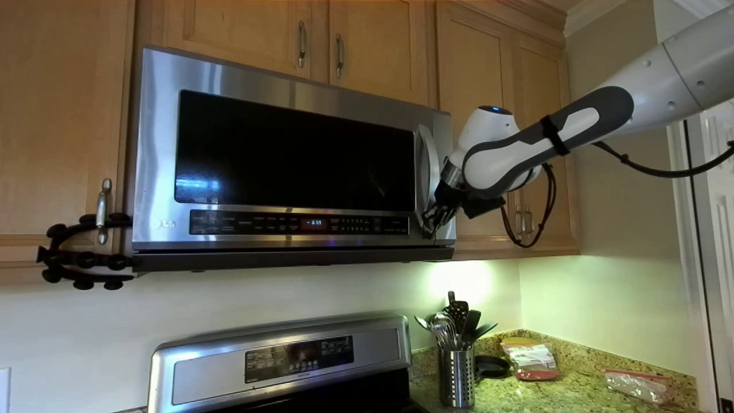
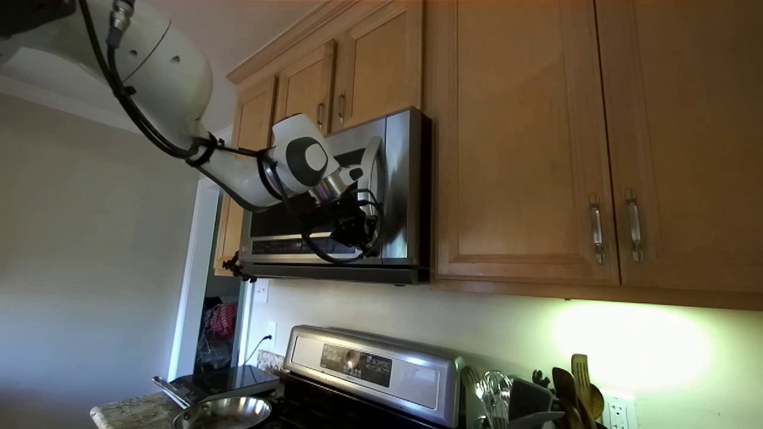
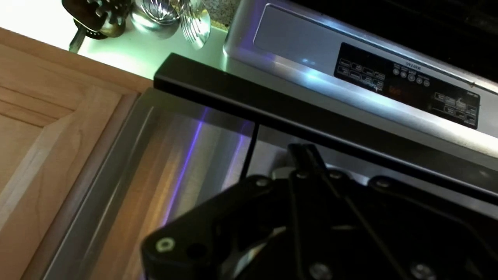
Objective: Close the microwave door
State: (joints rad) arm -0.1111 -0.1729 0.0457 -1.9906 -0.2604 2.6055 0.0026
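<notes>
Slanting down from the upper right in an exterior view, the white-and-grey robot arm holds its black fingers near the lower end of a curved vertical steel handle bar. In the wrist view the fingers are narrowed right together, tip beside tip; whether they touch the bar I cannot tell. That bar belongs to the steel-framed, dark-windowed microwave door, which lies flush across the front of the wide stainless-steel microwave, a thin dark seam at its edge. Light wooden cabinet doors hang above. Below are a steel stove and, on the speckled stone worktop, a perforated steel utensil holder.
</notes>
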